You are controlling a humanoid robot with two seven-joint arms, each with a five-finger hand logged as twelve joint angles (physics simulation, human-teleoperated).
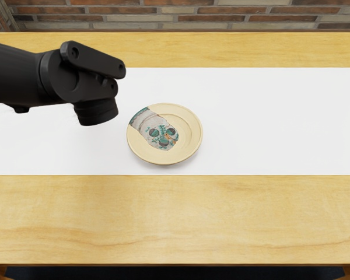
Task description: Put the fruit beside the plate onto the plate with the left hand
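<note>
A round cream plate [186,131] lies on the white runner, a little left of the table's middle. On its left and central part is a grey-white patch [154,129] with teal and orange marks; I cannot tell whether it is a print or an object lying there. My left arm comes in from the left edge, and its black hand [95,96] hovers just left of the plate, its lower end pointing down at the runner. No fruit shows beside the plate; the hand hides the runner beneath it.
The white runner [268,116] crosses the wooden table [175,221] from side to side. A brick wall [175,14] stands behind the far edge.
</note>
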